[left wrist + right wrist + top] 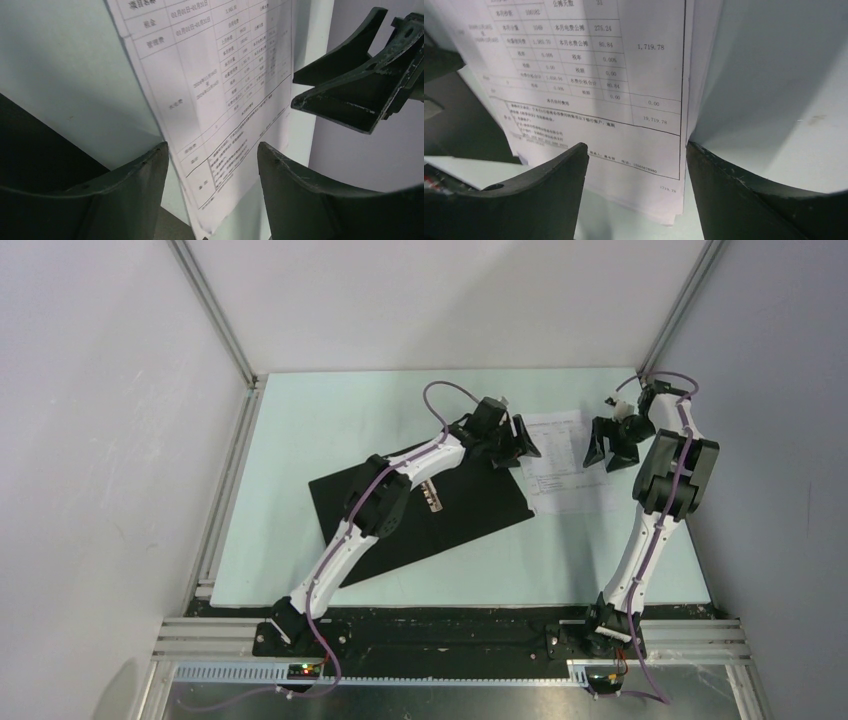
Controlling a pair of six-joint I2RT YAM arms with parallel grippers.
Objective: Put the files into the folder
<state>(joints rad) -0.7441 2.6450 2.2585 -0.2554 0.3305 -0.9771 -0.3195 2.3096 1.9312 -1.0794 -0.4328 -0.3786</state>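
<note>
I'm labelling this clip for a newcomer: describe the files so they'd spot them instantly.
Start at the pale green table and find the open black folder lying across its middle. Just right of it, between the left gripper and the right gripper, lie the files: the only white sheets, printed with black tables.

A robot lab cell: white panels close in a pale table left, far and right, aluminium rails frame it, and a left arm and right arm are bolted at its near edge.
</note>
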